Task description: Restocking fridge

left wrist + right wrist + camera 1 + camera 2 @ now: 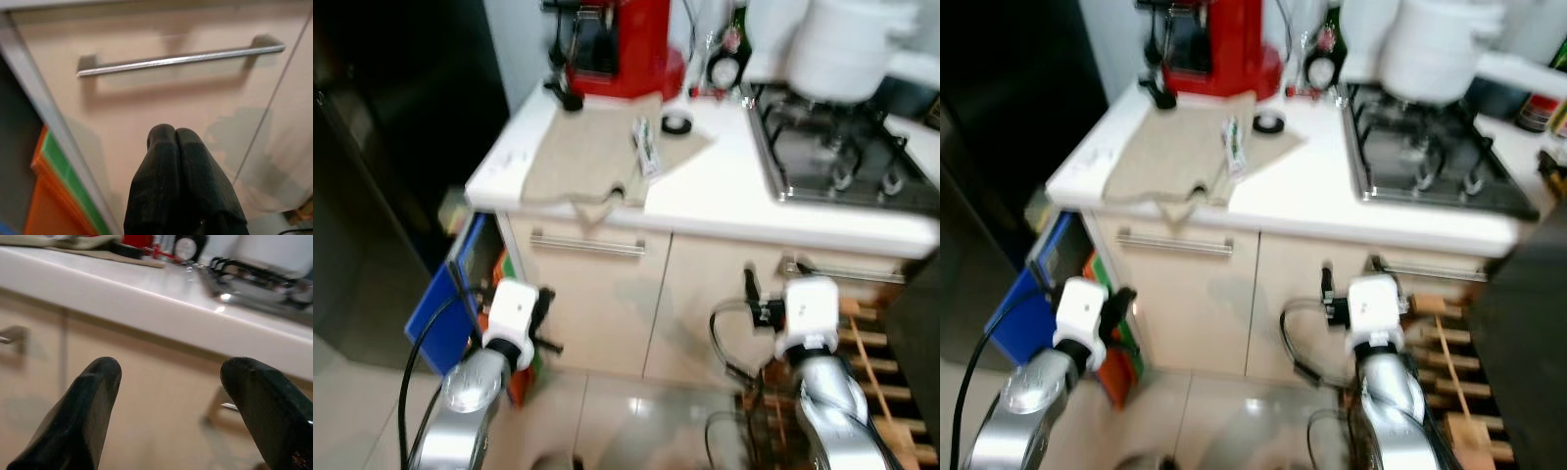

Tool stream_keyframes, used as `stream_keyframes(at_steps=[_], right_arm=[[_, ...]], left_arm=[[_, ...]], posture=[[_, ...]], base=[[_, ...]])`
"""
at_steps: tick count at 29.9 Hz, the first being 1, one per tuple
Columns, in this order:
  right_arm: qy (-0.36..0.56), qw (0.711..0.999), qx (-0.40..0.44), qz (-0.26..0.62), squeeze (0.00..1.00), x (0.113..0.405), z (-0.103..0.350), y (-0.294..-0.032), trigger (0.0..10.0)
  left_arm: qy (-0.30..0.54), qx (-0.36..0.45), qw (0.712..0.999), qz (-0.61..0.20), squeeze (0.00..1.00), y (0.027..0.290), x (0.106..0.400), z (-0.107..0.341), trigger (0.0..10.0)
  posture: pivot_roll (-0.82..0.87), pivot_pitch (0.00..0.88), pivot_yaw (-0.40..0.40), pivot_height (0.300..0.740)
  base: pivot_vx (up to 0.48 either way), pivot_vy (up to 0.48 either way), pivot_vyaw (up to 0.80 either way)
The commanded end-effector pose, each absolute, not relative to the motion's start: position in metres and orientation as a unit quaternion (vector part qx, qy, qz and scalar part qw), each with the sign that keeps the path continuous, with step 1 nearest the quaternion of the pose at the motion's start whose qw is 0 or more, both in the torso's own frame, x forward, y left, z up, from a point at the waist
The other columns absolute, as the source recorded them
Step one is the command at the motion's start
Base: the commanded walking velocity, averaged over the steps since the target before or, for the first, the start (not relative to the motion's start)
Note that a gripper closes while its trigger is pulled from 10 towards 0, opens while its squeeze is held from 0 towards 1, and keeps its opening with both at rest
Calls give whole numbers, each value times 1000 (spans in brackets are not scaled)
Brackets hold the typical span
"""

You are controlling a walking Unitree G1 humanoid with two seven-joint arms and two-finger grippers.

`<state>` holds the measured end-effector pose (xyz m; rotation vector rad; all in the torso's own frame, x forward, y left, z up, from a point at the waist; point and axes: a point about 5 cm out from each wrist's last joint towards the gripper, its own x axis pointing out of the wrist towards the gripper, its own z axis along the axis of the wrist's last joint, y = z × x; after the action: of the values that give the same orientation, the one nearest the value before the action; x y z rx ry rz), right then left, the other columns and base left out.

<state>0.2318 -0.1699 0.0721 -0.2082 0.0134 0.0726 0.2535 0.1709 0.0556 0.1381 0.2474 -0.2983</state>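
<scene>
The fridge (382, 147) is standing as a dark tall mass at the robot's left, just beside the end of the white counter (705, 186); its door looks closed, though that side is too dark to be sure. Between it and the cabinet, flat blue, orange and green boards (46, 196) are standing upright on edge.

The left gripper (181, 147) is hanging in front of the beige drawer (587, 294), below its steel bar handle (181, 59), with its two black fingers pressing together and holding nothing. The right gripper (168, 382) is hovering before the next cabinet front, below the counter edge, its fingers (90, 401) standing wide apart and empty.

On the counter a beige cloth (592, 157) is lying with one corner drooping over the edge, a small packet (646, 147) resting on it and a black ring-shaped thing (677, 123) just beside it. Behind them a red machine (626, 44) is standing near the wall. A gas hob (842, 157) is taking up the counter's right part, with a white pot (847, 49) on it. A wooden rack (871, 362) is leaning low by the right arm.
</scene>
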Motion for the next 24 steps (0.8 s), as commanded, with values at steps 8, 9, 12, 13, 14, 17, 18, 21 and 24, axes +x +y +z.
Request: stream_keyframes(at_steps=[8,9,12,13,14,17,18,21,24], right_arm=[[241,968,-44,54,0,246,-6,-176,10000],[242,967,-50,52,0,248,-8,-177,10000],[275,959,-42,53,0,251,-17,-178,10000],[298,952,-33,52,0,252,-23,-177,10000],[331,942,-21,52,0,249,-32,-176,10000],[427,904,3,35,0,230,-57,-175,10000],[445,895,8,29,0,225,-61,-175,10000],[494,870,-4,8,0,205,-74,-180,10000],[503,864,-9,5,0,200,-78,-181,10000]], left_arm=[[369,-14,923,-104,0,157,267,-18,10000],[374,-15,922,-105,0,156,268,-20,10000],[383,0,919,-91,0,159,269,-24,10000],[398,8,913,-88,0,158,267,-29,10000],[421,1,904,-77,0,156,261,-36,10000],[503,-16,864,-36,0,155,232,-61,10000],[515,-15,857,-26,0,156,226,-64,10000],[542,21,840,-1,0,168,213,-72,10000],[542,23,840,-1,0,172,211,-72,10000]], posture=[[-56,0,-1,740],[-59,0,-4,740],[-53,0,-4,740],[-48,0,-8,740],[-38,0,-4,740],[-31,0,5,740],[-32,0,6,740],[-42,0,3,740],[-38,0,0,740]], base=[[0,0,0],[0,0,0],[0,0,0],[0,0,0],[0,0,0],[0,0,0],[0,0,0],[0,0,0],[0,0,0]])
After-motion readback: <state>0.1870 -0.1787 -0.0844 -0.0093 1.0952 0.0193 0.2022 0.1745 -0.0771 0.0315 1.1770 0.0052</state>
